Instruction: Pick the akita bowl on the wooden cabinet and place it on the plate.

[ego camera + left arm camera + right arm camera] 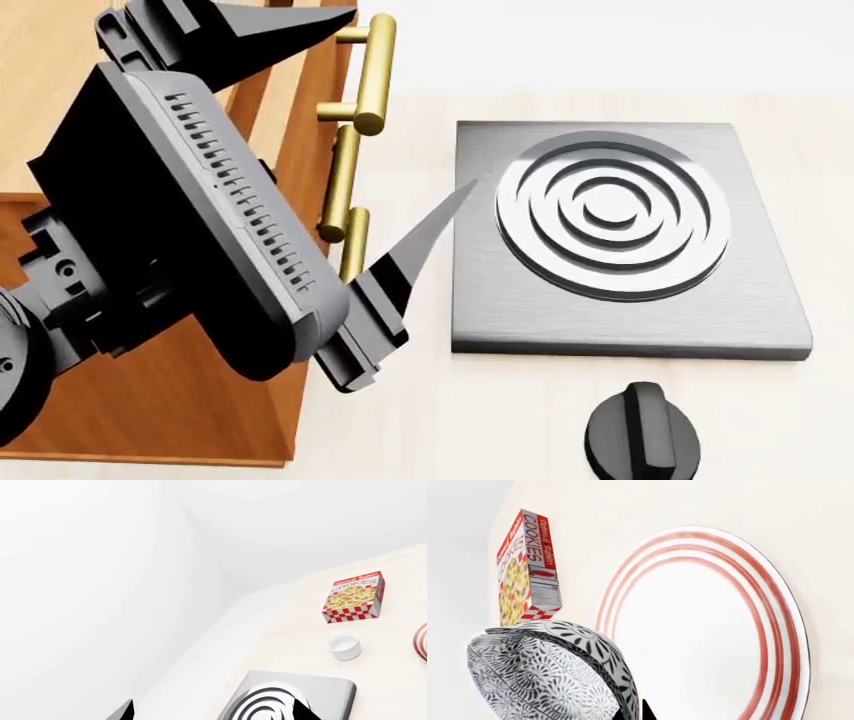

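Observation:
The akita bowl [547, 675] hangs tilted in the right wrist view, its dark net-patterned outside facing the camera. My right gripper [635, 712] is shut on its rim, with only a dark fingertip showing. Right behind the bowl lies the plate [707, 630], white with red rings; its rim also shows in the left wrist view as the plate [421, 640]. My left gripper [414, 98] is open and holds nothing, beside the wooden cabinet [147, 420] and its brass handles [360, 100]. In its own view the left gripper [213, 714] hovers over the burner's edge. The head view shows neither the bowl nor the right gripper.
A grey square burner [614, 215] with rings lies right of the cabinet, with a black knob [643, 435] in front of it. A cookies box [353, 596] and a small plain white cup [345, 646] stand beyond the burner [293, 695]. The cookies box [527, 570] stands close behind the bowl.

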Available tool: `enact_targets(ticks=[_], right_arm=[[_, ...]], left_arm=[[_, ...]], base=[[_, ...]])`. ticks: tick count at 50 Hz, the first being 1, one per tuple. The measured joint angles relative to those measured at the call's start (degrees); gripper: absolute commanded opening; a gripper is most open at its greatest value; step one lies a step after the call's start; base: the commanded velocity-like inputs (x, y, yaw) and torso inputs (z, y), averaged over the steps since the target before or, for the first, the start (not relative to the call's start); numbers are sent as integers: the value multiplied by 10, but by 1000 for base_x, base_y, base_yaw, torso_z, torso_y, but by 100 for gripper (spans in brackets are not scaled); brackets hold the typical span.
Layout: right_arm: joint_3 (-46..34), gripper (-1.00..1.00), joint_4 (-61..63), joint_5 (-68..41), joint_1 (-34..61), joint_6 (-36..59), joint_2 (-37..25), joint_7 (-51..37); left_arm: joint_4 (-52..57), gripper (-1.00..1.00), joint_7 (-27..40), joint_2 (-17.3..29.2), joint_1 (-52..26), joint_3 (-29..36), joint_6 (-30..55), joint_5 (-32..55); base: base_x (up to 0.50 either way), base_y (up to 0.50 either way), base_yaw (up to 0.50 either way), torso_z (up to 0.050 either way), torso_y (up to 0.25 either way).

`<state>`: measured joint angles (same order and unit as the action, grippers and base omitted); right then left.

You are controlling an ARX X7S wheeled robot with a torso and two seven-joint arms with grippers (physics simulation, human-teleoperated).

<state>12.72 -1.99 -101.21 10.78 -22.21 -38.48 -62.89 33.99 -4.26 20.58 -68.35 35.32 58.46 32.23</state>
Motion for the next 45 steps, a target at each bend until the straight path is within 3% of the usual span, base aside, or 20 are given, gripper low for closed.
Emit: enact_targets(ticks=[45], right_arm=[[-31, -100, -76, -17, 16, 50, 1, 38]], left_arm=[[-7, 100, 5, 7, 9, 7, -15, 2]], base=[[0, 0, 0, 0, 0]])
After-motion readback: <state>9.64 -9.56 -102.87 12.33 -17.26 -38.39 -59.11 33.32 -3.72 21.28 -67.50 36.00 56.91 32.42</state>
